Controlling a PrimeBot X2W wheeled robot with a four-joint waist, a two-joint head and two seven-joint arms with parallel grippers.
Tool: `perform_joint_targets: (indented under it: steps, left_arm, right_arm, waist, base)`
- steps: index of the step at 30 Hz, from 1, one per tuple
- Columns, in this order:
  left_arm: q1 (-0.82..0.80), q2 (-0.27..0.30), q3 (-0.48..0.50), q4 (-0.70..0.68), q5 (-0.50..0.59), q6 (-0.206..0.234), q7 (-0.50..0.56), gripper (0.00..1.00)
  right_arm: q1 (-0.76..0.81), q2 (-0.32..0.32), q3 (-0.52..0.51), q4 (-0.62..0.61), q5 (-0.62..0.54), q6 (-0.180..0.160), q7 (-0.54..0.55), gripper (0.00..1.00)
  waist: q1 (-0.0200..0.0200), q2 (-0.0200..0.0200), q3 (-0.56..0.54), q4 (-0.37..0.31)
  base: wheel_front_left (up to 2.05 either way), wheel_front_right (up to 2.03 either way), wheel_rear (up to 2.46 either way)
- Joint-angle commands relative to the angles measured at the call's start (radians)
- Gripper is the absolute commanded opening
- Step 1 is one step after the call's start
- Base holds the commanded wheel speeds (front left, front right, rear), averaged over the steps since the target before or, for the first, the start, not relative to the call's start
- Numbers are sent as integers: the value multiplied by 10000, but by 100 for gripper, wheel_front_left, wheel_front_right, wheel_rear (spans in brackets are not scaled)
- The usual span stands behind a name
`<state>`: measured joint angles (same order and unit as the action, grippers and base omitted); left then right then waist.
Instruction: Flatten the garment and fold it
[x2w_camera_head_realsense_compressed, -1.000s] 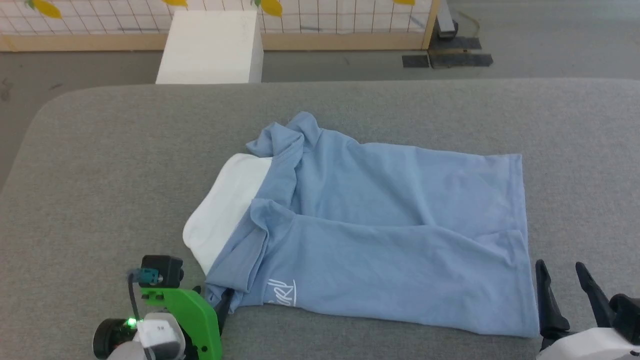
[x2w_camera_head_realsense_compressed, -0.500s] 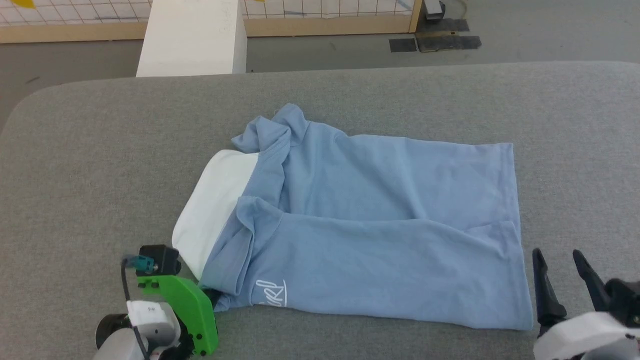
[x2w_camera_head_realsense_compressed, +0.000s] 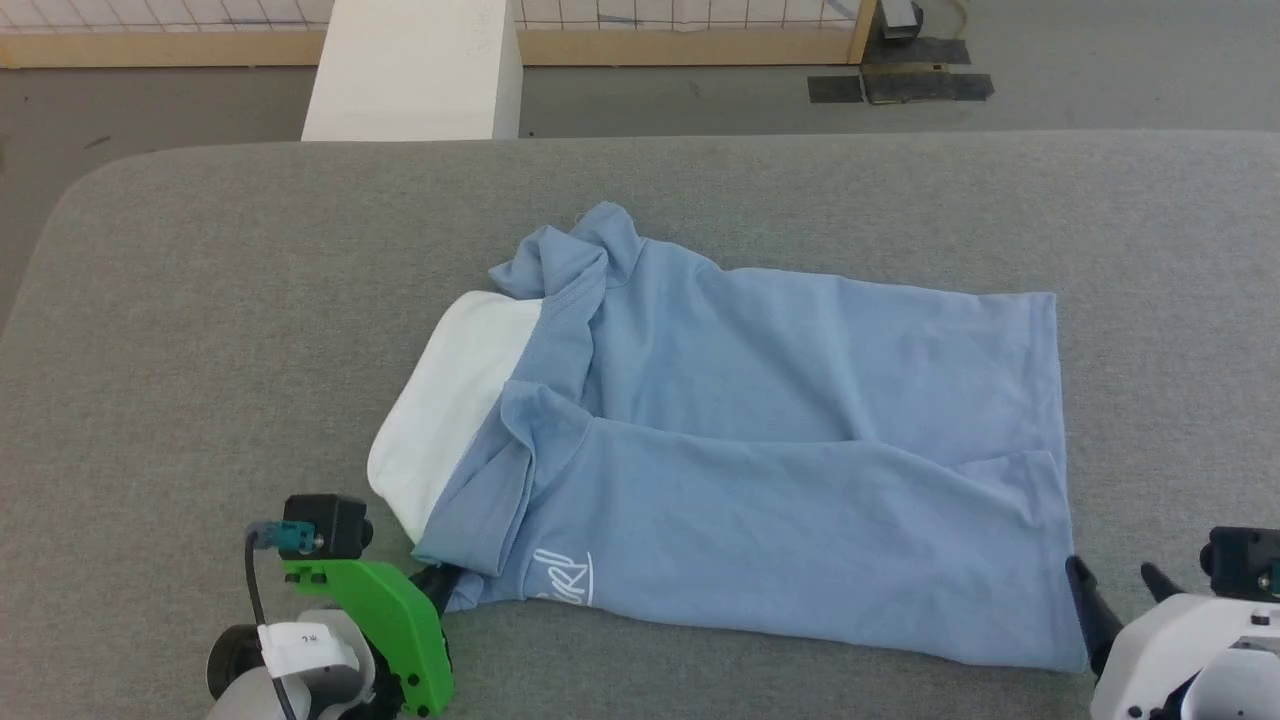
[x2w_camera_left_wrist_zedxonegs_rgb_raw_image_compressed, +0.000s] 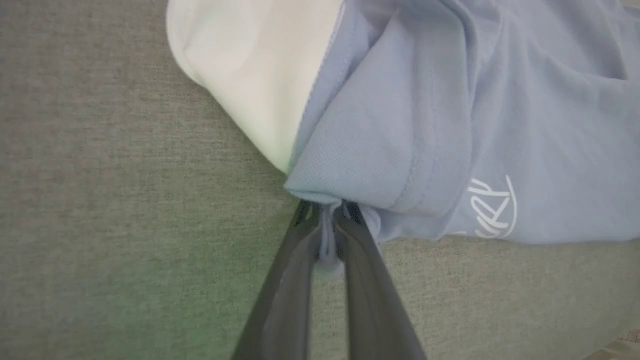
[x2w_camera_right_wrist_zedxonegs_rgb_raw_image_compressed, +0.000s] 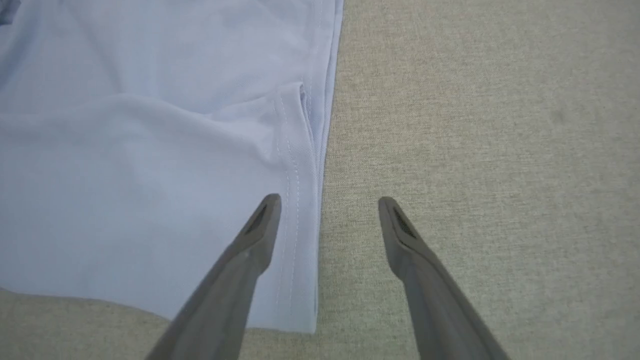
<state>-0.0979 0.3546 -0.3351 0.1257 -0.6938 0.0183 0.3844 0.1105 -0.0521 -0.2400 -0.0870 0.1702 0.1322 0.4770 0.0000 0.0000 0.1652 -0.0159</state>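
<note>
**A:** What does the left hand (x2w_camera_left_wrist_zedxonegs_rgb_raw_image_compressed: 327, 235) have?

**B:** Its two dark fingers (x2w_camera_left_wrist_zedxonegs_rgb_raw_image_compressed: 292, 280) are pinched tight on a small fold of light blue cloth. That fold is a corner of the garment (x2w_camera_head_realsense_compressed: 780, 450), tucked under a turned edge at 12 o'clock from the fingertips in the left wrist view

**A:** And outward from the pinch?

**B:** The white script logo (x2w_camera_left_wrist_zedxonegs_rgb_raw_image_compressed: 492, 207) sits toward 3 o'clock and the white collar (x2w_camera_left_wrist_zedxonegs_rgb_raw_image_compressed: 260, 75) toward 11 o'clock

**A:** The right hand (x2w_camera_right_wrist_zedxonegs_rgb_raw_image_compressed: 330, 210)?

**B:** Its fingers are spread wide and grip nothing. The hem (x2w_camera_right_wrist_zedxonegs_rgb_raw_image_compressed: 300, 150) runs up between them. One finger is over the blue corner and the other over the bare grey surface (x2w_camera_right_wrist_zedxonegs_rgb_raw_image_compressed: 500, 125). Whether either one touches, I cannot tell

**A:** Where does the garment lie overall?

**B:** In the head view it is spread across the middle of the surface, mostly flat with one long crease. The collar end points to 9 o'clock and the hem to 3 o'clock, with a bunched sleeve (x2w_camera_head_realsense_compressed: 570, 260) at 11 o'clock. The left hand is at its 7 o'clock corner and the right hand at its 5 o'clock corner. Beyond the surface, at 12 o'clock, a white block (x2w_camera_head_realsense_compressed: 415, 70) stands on the floor (x2w_camera_head_realsense_compressed: 150, 100)
</note>
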Motion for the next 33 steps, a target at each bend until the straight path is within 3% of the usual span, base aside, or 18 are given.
perform_joint_targets:
  steps: [1, 5, 14, 15, 17, 23, 33]
  left_arm:
    - [50, -21, -6, -58, 83, -30, -79, 0]
    - [44, 8, -49, -136, 95, -11, -38, 0]
    - [-6, 63, -54, -290, 71, 89, 38, 0]
    - [-28, 63, -52, -299, 66, 95, 42, 0]
    - [-81, 70, -44, -302, 57, 102, 46, 0]
    - [-128, -25, 205, -350, -280, 63, -135, 0]
    - [966, 302, 900, -1397, -876, 420, -165, 0]
  right_arm:
    - [152, 2, 18, 37, 47, -15, 202, 100]
    - [341, 12, 3, 366, 209, -15, 886, 100]
    - [27, 16, 382, 1440, 708, -15, 750, 98]
    - [-33, 16, 413, 1562, 702, -15, 771, 48]
    - [-204, 17, 419, 1743, 804, -15, 677, 0]
    - [-620, 17, 308, 1696, 1015, -15, 446, 0]
    - [-788, -66, -1330, 27, 720, -15, 935, 0]
  waist:
    - [0, 0, -9, 45]
    - [0, 0, 0, 113]
    - [0, 0, 184, 95]
    - [0, 0, 206, 94]
    - [0, 0, 263, 88]
    - [0, 0, 313, 87]
    - [0, 0, -101, 81]
  base:
    - [0, 0, 0]
    - [0, 0, 0]
    - [0, 0, 0]
    - [0, 0, 0]
    - [0, 0, 0]
    - [0, 0, 0]
    - [0, 0, 0]
